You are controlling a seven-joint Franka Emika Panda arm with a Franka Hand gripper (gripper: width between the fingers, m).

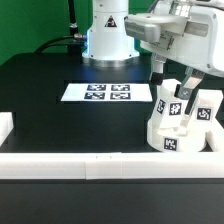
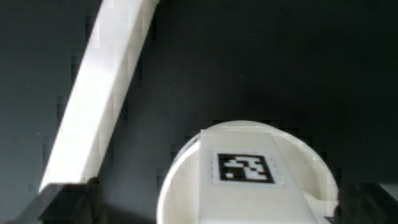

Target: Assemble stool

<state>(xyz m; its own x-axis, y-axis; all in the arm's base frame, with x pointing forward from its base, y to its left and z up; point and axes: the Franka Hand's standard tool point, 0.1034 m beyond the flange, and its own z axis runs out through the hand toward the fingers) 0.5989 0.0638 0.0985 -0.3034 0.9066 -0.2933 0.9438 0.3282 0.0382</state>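
Note:
The white round seat [image 1: 176,137] lies at the exterior view's right, near the front rail. Two white tagged legs stand upright on it, one on the left [image 1: 166,103] and one on the right [image 1: 206,111]. My gripper [image 1: 176,84] is at the top of the left leg. In the wrist view a white leg [image 2: 249,175] with a square tag sits between my dark fingertips [image 2: 64,203]. My gripper [image 2: 217,208] is open: a dark gap shows between one finger and the leg. It is the left leg.
The marker board [image 1: 108,93] lies flat mid-table in front of the robot base [image 1: 108,35]. A long white border rail [image 1: 90,165] runs along the front edge and shows in the wrist view [image 2: 111,90]. A white block [image 1: 5,128] stands at the left.

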